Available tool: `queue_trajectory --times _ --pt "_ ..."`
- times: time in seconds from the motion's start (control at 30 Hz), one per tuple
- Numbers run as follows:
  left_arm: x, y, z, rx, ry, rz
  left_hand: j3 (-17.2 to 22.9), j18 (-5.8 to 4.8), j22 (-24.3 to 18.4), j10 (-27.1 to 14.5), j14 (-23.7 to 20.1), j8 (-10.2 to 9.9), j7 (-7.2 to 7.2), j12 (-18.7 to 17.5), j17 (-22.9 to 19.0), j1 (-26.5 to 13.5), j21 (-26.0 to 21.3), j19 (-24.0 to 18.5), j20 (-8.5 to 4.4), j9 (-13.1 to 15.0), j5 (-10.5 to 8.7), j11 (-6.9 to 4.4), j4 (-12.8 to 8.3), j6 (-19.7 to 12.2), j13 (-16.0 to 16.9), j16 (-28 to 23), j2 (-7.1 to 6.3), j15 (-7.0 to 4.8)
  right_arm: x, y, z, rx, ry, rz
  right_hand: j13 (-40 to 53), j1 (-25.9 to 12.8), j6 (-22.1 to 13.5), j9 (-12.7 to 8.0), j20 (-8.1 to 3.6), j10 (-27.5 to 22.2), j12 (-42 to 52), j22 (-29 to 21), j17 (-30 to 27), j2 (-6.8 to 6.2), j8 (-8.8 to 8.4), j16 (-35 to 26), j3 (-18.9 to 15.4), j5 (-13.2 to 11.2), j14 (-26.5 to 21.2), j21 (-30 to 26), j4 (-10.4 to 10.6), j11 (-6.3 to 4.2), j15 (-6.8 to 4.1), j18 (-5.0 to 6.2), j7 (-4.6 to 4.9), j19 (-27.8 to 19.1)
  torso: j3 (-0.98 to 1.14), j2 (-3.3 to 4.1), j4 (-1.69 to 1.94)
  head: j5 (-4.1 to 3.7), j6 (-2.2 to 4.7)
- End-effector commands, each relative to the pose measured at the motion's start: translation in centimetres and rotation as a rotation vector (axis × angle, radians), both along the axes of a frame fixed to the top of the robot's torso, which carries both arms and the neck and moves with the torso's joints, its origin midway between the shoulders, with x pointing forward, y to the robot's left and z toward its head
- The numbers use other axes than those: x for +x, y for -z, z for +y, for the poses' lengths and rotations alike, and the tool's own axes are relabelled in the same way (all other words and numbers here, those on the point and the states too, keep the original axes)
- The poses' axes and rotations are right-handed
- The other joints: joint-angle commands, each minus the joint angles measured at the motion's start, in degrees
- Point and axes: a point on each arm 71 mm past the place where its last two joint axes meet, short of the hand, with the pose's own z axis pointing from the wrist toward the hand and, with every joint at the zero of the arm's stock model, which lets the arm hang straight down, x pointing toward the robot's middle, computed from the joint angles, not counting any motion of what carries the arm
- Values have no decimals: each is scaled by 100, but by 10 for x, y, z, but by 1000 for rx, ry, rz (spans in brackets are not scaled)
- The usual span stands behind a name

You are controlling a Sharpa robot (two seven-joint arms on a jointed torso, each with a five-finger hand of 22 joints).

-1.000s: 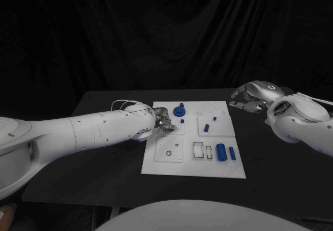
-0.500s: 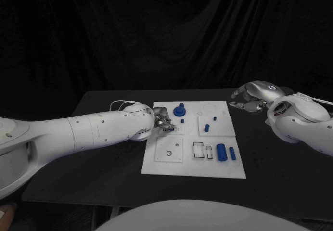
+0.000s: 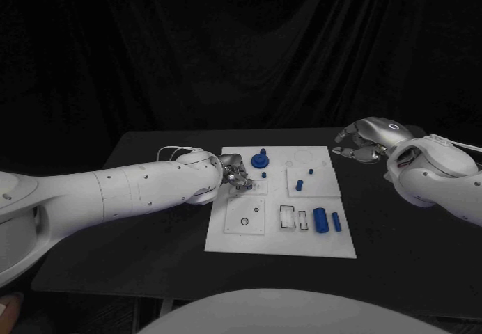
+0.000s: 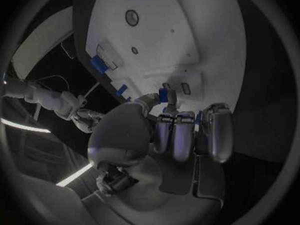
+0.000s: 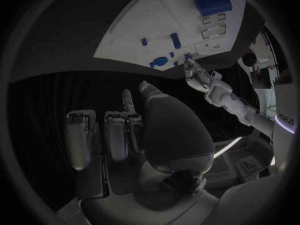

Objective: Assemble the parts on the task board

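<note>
The left robot hand, shiny silver, pinches a small blue peg over the left part of the flat white board. The right robot hand hangs curled and empty, far right over the black worktop. A round blue knob stands on the board's far side.

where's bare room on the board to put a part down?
Free: the task board near strip, below the oval hole and the slots; also its far right corner, beyond the small pegs. Crowded: far left, where the left hand sits by the round blue part. Right hand is off the board.
</note>
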Motion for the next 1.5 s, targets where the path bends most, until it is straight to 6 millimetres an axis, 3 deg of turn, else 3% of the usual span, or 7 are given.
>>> queue_trajectory --times 0.03,0.23,0.63,0.73,0.93,1.27,1.5 --pt "-1 -1 -2 -27 24 -12 63 -27 538 597 595 -28 2 20 1510 -12 -34 -18 12 -12 -13 28 -22 36 1505 15 -77 26 0 1 -2 -7 20 10 1510 13 42 -10 34 587 15 1462 1510 -1 -28 17 14 26 610 -36 -5 29 27 -12 -10 524 4 -1 3 -19 -1" --pt "0 -1 3 -38 5 59 140 -35 567 597 595 -42 3 20 1510 -36 -15 -4 14 -29 -107 29 -45 66 1505 15 -112 28 0 2 -2 -8 24 12 1510 16 41 -11 34 587 15 1459 1510 -2 -29 17 16 27 610 -43 -8 29 28 -10 -10 519 -2 -1 8 -38 -1" --pt "13 -11 3 7 -35 234 340 -41 599 597 595 -46 -7 20 1510 21 1 13 9 -26 -186 20 -171 105 1505 15 -125 20 0 2 -1 -8 24 13 1510 22 39 -13 34 587 15 1457 1510 -4 -32 17 18 29 610 -49 -12 29 28 -8 -10 514 11 -2 -9 -46 -1" --pt "18 -13 1 23 -40 244 403 -41 604 597 595 -55 -4 20 1510 -25 -2 16 8 -24 -345 22 -187 113 1505 15 -134 20 0 2 0 -8 23 12 1510 22 39 -13 34 587 15 1457 1510 -4 -32 17 18 29 610 -49 -12 29 28 -8 -10 514 18 -1 -15 -57 -1" --pt "22 -15 -2 27 -45 241 417 -42 609 597 595 -61 -2 20 1510 -35 0 18 8 -25 -371 23 -187 105 1505 15 -132 21 0 2 0 -8 24 12 1510 22 39 -13 34 587 15 1457 1510 -4 -32 17 18 29 610 -49 -12 29 28 -8 -10 514 16 1 -15 -64 -1" --pt "24 -14 -5 39 -40 252 464 -40 606 597 595 -90 14 20 1510 -76 -10 14 12 -31 -462 35 -181 69 1505 15 -112 28 1 2 1 -9 21 12 1510 29 41 -16 34 587 15 1455 1510 -5 -36 17 22 30 610 -53 -19 30 28 -7 -9 511 -5 7 -21 -37 -1" --pt "25 -14 -9 34 -37 248 479 -41 610 597 595 -99 18 20 1510 -88 -8 16 14 -33 -499 39 -180 58 1505 15 -105 31 1 2 1 -9 20 12 1510 34 44 -19 34 587 15 1454 1510 -5 -38 17 25 31 610 -56 -23 32 29 -6 -7 509 8 7 -21 -46 -1"
